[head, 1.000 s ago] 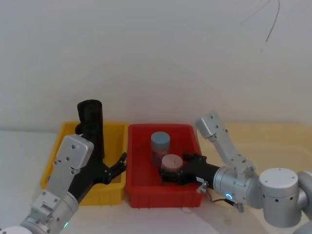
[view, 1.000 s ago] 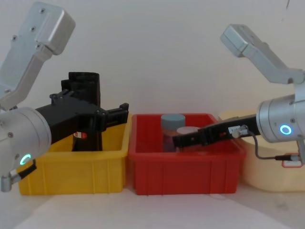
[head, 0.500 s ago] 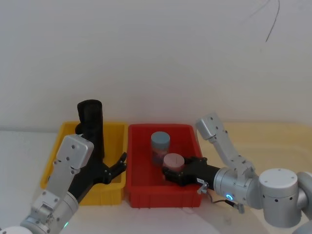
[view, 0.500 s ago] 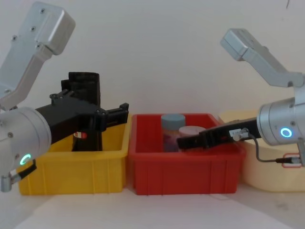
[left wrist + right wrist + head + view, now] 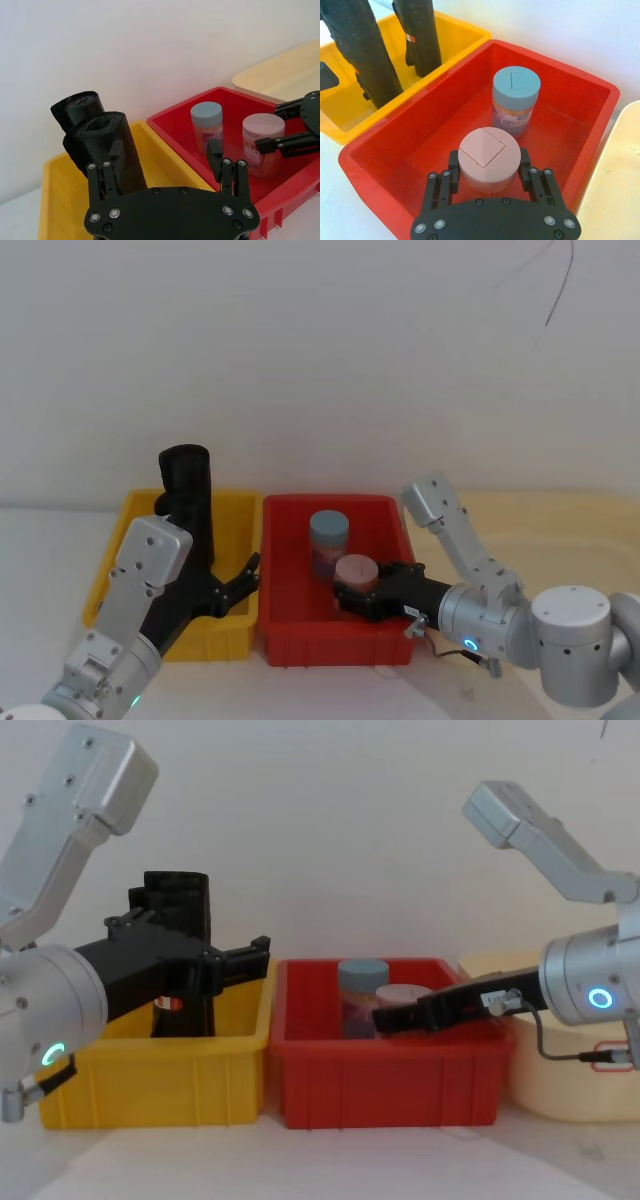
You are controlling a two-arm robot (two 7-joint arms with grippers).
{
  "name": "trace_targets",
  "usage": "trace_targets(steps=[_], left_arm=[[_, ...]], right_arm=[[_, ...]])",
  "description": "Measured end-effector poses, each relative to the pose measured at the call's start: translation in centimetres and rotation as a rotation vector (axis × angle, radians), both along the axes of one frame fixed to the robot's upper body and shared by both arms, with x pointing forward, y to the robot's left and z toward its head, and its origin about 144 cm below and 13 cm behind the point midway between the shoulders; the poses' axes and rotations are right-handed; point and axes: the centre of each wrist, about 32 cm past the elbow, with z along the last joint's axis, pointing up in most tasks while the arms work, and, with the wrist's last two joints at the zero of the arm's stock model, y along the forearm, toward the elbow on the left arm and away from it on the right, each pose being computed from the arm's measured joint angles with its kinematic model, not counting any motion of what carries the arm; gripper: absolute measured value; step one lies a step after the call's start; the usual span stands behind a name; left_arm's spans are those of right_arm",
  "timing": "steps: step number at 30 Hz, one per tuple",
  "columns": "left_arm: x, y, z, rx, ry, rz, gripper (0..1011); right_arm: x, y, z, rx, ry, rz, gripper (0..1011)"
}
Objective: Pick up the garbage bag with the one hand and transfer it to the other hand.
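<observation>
1. The garbage bag (image 5: 107,150), a glossy black roll, stands on end in the yellow bin (image 5: 150,1080). Its long axis is vertical and its top rises well above the rim. A second roll (image 5: 75,107) stands just behind it, and whether the two touch cannot be told.
2. The left gripper (image 5: 165,150) hangs just beside the near roll, partway up its height. Its jaws are spread wide and hold nothing, and their gap is set level, across the roll's upright axis.
3. The relation that counts: the roll lies ahead of this gripper and toward the robot's left. It lines up with one finger rather than with the gap between the two. By that reckoning the jaws need to slide left and forward before they can close round the roll's side.
4. The left arm is plainly the nearer one. The right gripper (image 5: 489,159) sits low in the red bin (image 5: 390,1080) next door, well apart from the rolls. Its jaws are narrowed against the sides of a pink-lidded jar (image 5: 489,145), which stands on the bin floor near a blue-lidded jar (image 5: 516,85).
5. Judged from this, the pickup has not begun. The right gripper would have to let go of the jar and rise clear before it could receive the roll.
</observation>
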Motion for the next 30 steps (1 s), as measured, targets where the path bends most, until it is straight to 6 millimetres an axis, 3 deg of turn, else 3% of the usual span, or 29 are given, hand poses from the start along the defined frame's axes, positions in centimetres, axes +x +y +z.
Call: trace_targets(steps=[16,30], left_arm=[[0.0,0.0,0.0,0.0,0.0,0.0,1001],[0.0,0.0,0.0,0.0,0.0,0.0,1001]], right_arm=[[-1.6,-0.7,1.3,0.07,-0.132,0.015,663],[-2.9,-3.2,4.2,0.151,-0.312,-0.081,663]])
